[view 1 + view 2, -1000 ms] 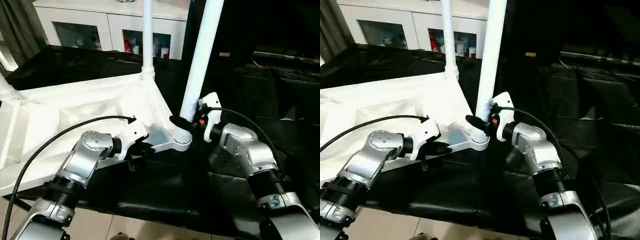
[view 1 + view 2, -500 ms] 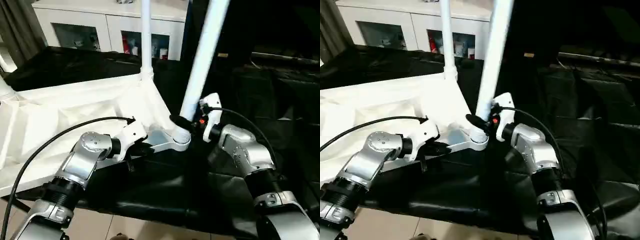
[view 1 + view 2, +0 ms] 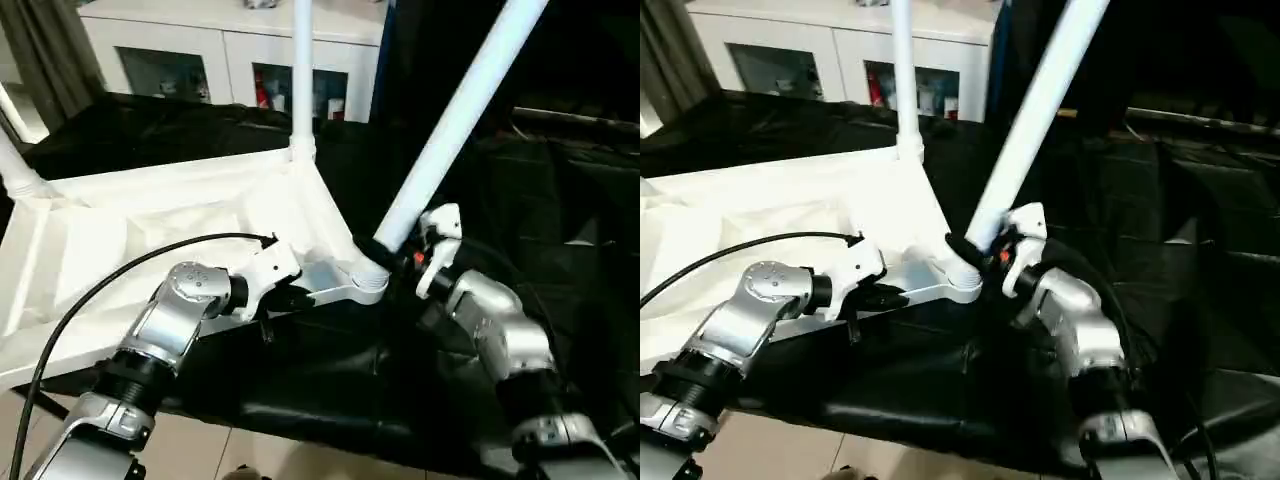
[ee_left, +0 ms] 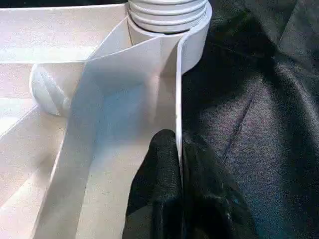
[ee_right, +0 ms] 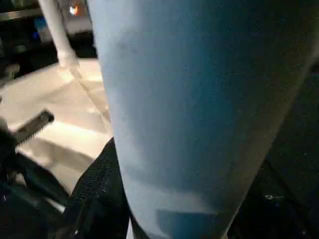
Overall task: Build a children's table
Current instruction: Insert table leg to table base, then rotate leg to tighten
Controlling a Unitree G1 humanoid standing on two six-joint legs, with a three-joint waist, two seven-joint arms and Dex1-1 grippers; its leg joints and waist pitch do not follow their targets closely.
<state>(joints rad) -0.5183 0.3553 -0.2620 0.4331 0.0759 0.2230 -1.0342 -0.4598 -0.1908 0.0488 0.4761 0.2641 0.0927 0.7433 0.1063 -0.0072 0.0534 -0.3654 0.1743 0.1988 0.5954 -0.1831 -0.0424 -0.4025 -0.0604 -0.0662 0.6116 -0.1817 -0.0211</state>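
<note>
My left pincer (image 4: 178,164) is clamped on the thin rim of the upturned children's table (image 3: 150,215), just beside its near corner socket (image 3: 368,282). My right pincer (image 3: 385,247) grips the leaning leg (image 3: 455,125) low down, right above that socket. The white top lies on black cloth (image 3: 330,380). Farther off, another leg (image 3: 302,75) stands upright before the white cabinet (image 3: 215,60).
</note>
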